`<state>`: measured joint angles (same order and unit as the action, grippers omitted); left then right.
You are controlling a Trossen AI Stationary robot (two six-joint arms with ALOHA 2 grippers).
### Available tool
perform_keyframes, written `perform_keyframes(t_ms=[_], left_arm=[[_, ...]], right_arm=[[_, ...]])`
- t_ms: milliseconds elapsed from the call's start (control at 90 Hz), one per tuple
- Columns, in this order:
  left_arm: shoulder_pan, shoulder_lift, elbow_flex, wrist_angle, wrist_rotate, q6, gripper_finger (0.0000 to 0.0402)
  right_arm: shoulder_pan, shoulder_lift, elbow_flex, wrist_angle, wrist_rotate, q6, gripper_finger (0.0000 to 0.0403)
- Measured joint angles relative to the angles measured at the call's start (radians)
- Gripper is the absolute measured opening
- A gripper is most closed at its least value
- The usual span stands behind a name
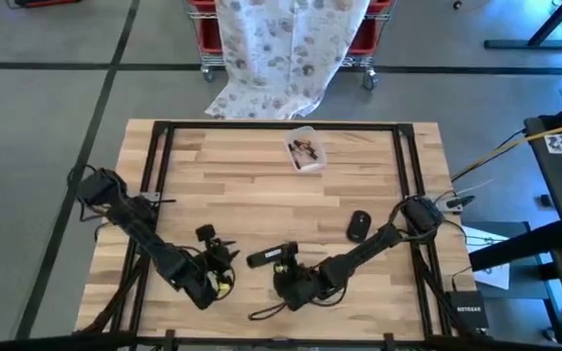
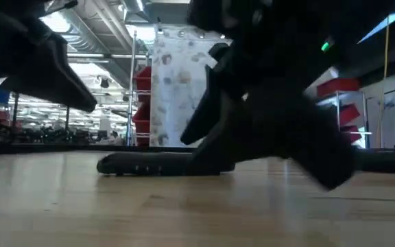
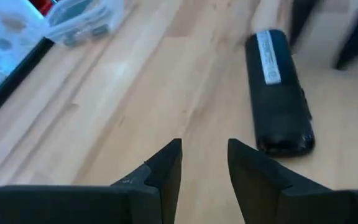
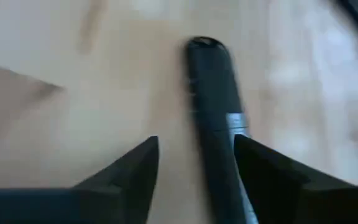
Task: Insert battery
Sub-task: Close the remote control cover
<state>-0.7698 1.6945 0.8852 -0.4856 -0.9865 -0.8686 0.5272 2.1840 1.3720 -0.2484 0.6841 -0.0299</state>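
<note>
A black remote control lies flat on the wooden table, its white label too blurred to read. The right gripper straddles it with fingers apart, not gripping. The left gripper hovers nearby, fingers slightly parted and empty.

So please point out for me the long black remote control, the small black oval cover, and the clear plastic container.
long black remote control (image 1: 272,255), high view, middle of its body.
small black oval cover (image 1: 358,225), high view, its centre.
clear plastic container (image 1: 304,149), high view, its rim.
</note>
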Motion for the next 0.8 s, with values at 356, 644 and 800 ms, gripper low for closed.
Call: perform_keyframes(t_ms=[356,644,800], left_arm=[[-0.039,0.017,0.001,0.013,0.015,-0.044,0.0111],[-0.07,0.014,0.002,0.154,-0.018,0.07,0.0111],[-0.075,0.014,0.003,0.212,-0.029,0.143,0.0111]], right_arm=[[-0.16,0.032,0.007,0.013,-0.252,-0.025,0.0174],[-0.244,-0.019,0.006,0.018,-0.286,-0.004,0.0066],[-0.292,-0.1,0.003,-0.02,-0.502,0.056,0.0054]])
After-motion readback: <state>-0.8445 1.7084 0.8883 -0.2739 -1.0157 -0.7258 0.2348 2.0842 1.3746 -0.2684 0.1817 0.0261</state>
